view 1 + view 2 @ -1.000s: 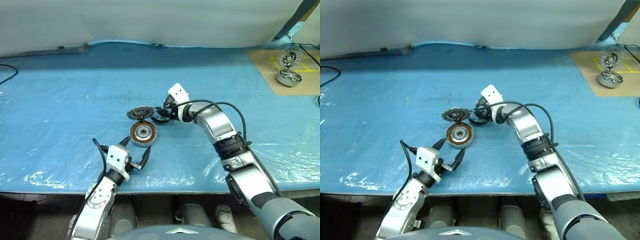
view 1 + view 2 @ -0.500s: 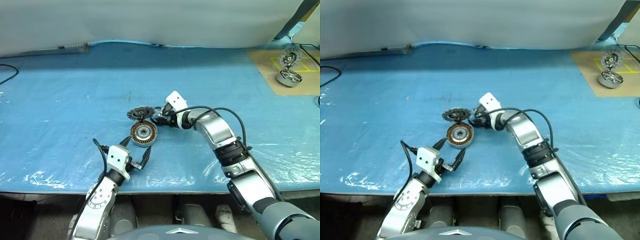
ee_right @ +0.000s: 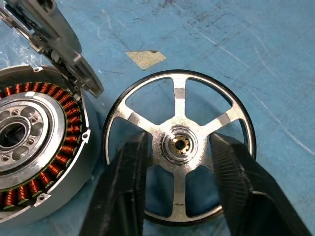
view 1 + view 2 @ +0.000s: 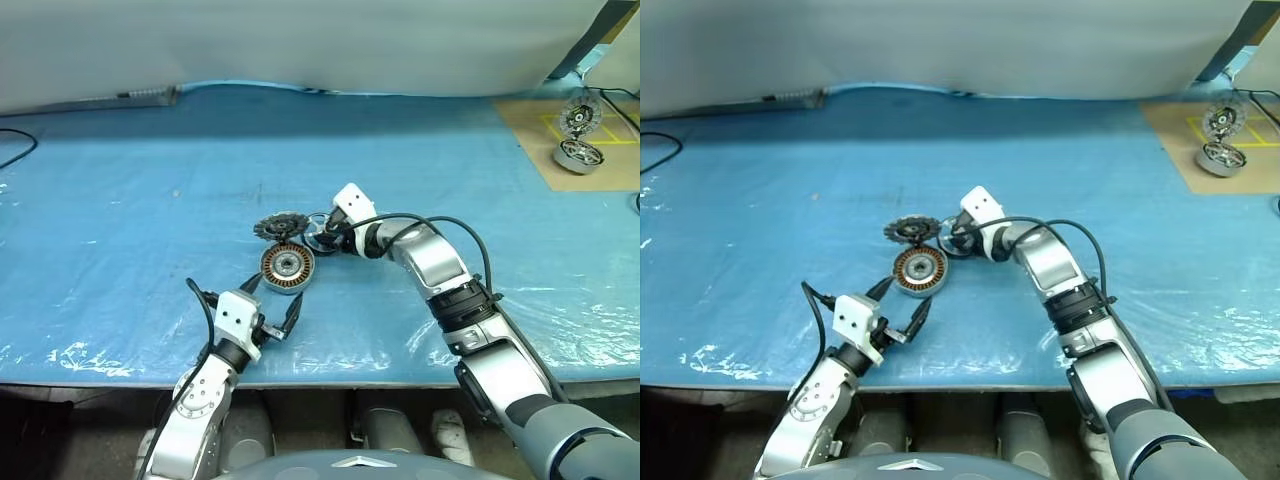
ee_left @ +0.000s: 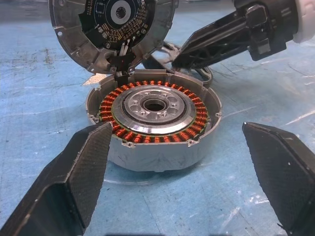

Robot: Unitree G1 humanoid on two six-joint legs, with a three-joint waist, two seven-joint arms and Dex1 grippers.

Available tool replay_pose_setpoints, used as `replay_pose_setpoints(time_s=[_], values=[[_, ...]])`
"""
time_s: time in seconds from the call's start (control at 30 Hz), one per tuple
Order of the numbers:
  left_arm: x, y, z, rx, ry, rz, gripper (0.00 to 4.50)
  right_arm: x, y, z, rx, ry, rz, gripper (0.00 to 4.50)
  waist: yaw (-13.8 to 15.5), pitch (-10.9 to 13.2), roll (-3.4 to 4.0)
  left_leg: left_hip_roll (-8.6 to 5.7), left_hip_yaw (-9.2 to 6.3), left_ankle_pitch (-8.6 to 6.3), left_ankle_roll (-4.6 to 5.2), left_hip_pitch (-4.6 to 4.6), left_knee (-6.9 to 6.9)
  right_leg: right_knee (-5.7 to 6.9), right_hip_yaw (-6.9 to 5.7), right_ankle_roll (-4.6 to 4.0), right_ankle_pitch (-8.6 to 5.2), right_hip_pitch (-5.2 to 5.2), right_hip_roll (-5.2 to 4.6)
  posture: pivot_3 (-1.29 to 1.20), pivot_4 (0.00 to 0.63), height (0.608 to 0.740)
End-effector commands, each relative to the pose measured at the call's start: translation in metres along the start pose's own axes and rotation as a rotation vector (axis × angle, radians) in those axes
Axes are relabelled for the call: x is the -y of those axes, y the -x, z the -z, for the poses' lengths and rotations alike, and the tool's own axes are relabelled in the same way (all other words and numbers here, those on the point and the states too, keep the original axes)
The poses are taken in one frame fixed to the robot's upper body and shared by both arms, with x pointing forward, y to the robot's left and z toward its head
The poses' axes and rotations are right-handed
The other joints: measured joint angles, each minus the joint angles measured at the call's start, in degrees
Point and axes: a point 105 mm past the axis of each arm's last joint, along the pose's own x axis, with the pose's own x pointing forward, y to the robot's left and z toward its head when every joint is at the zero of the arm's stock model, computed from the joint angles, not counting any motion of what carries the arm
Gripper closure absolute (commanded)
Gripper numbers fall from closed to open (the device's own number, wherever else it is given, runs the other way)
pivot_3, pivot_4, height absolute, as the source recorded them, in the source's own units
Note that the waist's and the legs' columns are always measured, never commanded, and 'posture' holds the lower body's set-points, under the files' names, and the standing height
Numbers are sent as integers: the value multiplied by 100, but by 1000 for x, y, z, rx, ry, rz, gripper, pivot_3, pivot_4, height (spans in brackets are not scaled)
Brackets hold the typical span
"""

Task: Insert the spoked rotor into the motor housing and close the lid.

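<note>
right fingers (image 3: 179,189) straddle rotor (image 3: 179,147) hub, one each side, partly spread; contact with hub unclear. rotor flat on tabletop (image 4: 120,200), just right of housing (image 4: 287,266). lid (image 4: 281,225) stands tilted at housing's far edge, hinged there. left fingers (image 5: 177,182) spread wide, empty, near side of housing, not touching. second motor (image 4: 577,152) far right on brown mat (image 4: 610,170).

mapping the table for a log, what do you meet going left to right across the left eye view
left gripper → motor housing → spoked rotor → right gripper, its jaws straddling the rotor's hub → two more motor parts on the brown board at far right. The lid stands behind the housing, so it is left out.
</note>
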Motion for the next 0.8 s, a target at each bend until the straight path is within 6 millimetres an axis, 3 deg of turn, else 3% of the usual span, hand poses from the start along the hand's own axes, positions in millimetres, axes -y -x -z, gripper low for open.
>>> replay_pose_setpoints(time_s=[0.03, 0.17, 0.3, 0.37, 0.5, 0.7, 0.8], values=[[3, 1, -5, 24, -3, 5, 0, -1, -3, 9, -34, -9, -2, 3290, -5, -1, -1, 0, 0, -2, 3, 10, -1, 0, 0, 1, -1, 9, 0, 0, 150, 740], [3, 1, -5, 24, -7, 4, 0, 9, 4, 3, -20, 33, 33, 3291, 7, -1, -1, 0, 0, -11, 19, 38, 0, 2, 1, 6, -3, 13, 0, 0, 150, 740], [1, 2, -8, 30, -18, -5, 0, 25, 31, -8, 13, 64, 14, 3293, 61, 0, 0, -3, 0, -11, 19, 31, 1, 0, 1, 2, -1, 13, -3, 0, 150, 740], [-1, 3, -10, 33, -22, -7, 0, 24, 44, -11, 19, 100, -39, 3296, 85, 0, 0, -6, 0, -11, 18, 17, 0, -9, 0, 1, 0, 6, -5, 0, 150, 740], [-5, 3, -13, 40, -38, -16, 0, 7, 63, -13, -1, 194, -176, 3296, 46, 0, 1, 2, 0, -7, 14, -10, -6, -11, -3, -1, 1, -19, 3, 0, 150, 740], [-9, 4, -16, 42, -47, -23, 0, -42, 83, -24, 21, 292, -445, 3296, 15, 1, 2, 49, 1, -11, 20, -25, 4, -10, 1, -14, 6, -19, 50, 0, 150, 740], [-10, 4, -16, 42, -47, -25, 0, -64, 82, -33, 56, 338, -521, 3296, 18, 1, 2, 56, 0, -11, 20, -9, 11, -10, 3, -18, 9, -19, 57, 0, 150, 740]])
